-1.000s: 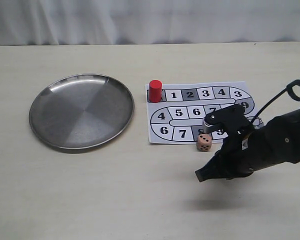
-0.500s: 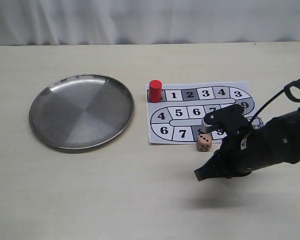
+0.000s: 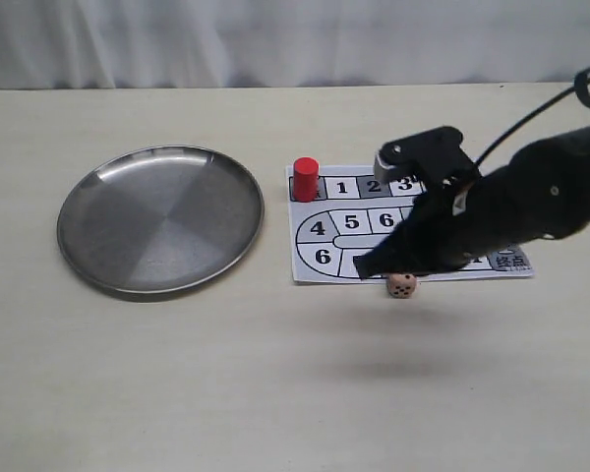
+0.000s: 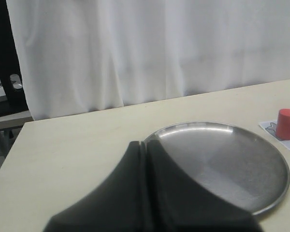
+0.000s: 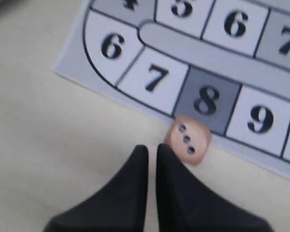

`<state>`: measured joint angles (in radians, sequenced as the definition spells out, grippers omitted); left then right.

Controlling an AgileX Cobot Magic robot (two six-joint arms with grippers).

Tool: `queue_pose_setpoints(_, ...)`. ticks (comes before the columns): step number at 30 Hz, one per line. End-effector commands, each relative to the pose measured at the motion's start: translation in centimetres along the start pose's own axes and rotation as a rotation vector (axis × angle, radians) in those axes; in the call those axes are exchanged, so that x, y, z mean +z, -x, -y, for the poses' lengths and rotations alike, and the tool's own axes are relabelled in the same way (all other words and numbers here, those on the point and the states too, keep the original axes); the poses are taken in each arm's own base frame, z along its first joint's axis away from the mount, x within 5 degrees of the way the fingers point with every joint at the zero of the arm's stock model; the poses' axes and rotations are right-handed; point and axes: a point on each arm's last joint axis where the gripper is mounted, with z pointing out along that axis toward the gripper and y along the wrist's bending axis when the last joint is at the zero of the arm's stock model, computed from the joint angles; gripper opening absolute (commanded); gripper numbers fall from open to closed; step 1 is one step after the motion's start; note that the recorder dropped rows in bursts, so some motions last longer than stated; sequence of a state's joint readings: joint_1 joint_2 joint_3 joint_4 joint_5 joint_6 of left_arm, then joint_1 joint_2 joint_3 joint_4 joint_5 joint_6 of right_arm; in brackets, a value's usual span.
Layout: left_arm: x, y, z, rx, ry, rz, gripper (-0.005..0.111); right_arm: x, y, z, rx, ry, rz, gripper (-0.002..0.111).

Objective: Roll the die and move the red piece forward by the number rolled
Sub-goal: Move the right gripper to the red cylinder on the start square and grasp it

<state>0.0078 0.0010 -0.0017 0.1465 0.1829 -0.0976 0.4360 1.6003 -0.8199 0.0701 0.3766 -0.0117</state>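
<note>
The die (image 3: 401, 285) is a tan cube on the table, touching the front edge of the printed board (image 3: 311, 265). In the right wrist view the die (image 5: 188, 140) shows three pips on top and lies just below square 8. My right gripper (image 3: 360, 267) hovers above the board's front edge. Its jaws (image 5: 151, 147) stand nearly together with nothing between them, and the die lies just beside one fingertip. The red piece (image 3: 306, 179) stands upright on the board's start square; it also shows in the left wrist view (image 4: 286, 123). My left gripper (image 4: 146, 143) is shut and empty.
A round steel plate (image 3: 160, 218) lies left of the board, and the left gripper is held well above the table, away from the plate. A white curtain closes off the far side of the table. Bare tabletop lies in front of the board and the plate.
My right arm has risen and swung left and toward the back, so it now covers part of the board. The die and the red piece have not moved.
</note>
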Motion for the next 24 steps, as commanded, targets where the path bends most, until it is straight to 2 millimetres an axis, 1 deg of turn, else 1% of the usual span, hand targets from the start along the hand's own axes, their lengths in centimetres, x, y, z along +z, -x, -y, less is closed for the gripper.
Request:
queue_pose_setpoints(1,0.0,0.0,0.1,-0.002,-0.010,0.009,0.000,-1.2,3.2,-2.2,-0.102,0.034,0.104,0.010)
queue_pose_setpoints(4,0.0,0.0,0.1,-0.002,-0.010,0.009,0.000,-1.2,5.5,-3.2,-0.137,0.046,0.166,0.029)
queue_pose_setpoints(5,0.0,0.0,0.1,-0.002,-0.010,0.009,0.000,-1.0,6.4,-3.4,-0.152,0.043,0.182,0.038)
queue_pose_setpoints(8,0.0,0.0,0.1,-0.002,-0.010,0.009,0.000,0.8,8.2,-3.5,-0.204,0.018,0.184,0.062)
queue_pose_setpoints(9,0.0,0.0,0.1,-0.002,-0.010,0.009,0.000,1.5,8.9,-3.5,-0.212,0.014,0.184,0.068)
queue_pose_setpoints(11,0.0,0.0,0.1,-0.002,-0.010,0.009,0.000,2.8,10.1,-3.5,-0.209,0.012,0.186,0.075)
queue_pose_setpoints(13,0.0,0.0,0.1,-0.002,-0.010,0.009,0.000,4.1,11.3,-3.4,-0.202,0.007,0.193,0.078)
queue_pose_setpoints(14,0.0,0.0,0.1,-0.002,-0.010,0.009,0.000,4.8,12.0,-3.0,-0.194,0.002,0.190,0.078)
queue_pose_setpoints(18,0.0,0.0,0.1,-0.002,-0.010,0.009,0.000,7.4,13.9,-1.0,-0.082,-0.020,0.149,0.077)
queue_pose_setpoints(20,0.0,0.0,0.1,-0.002,-0.010,0.009,0.000,8.6,14.2,-0.6,-0.051,-0.019,0.126,0.077)
queue_pose_setpoints(24,0.0,0.0,0.1,-0.002,-0.010,0.009,0.000,11.2,14.1,-0.5,-0.052,-0.018,0.122,0.077)
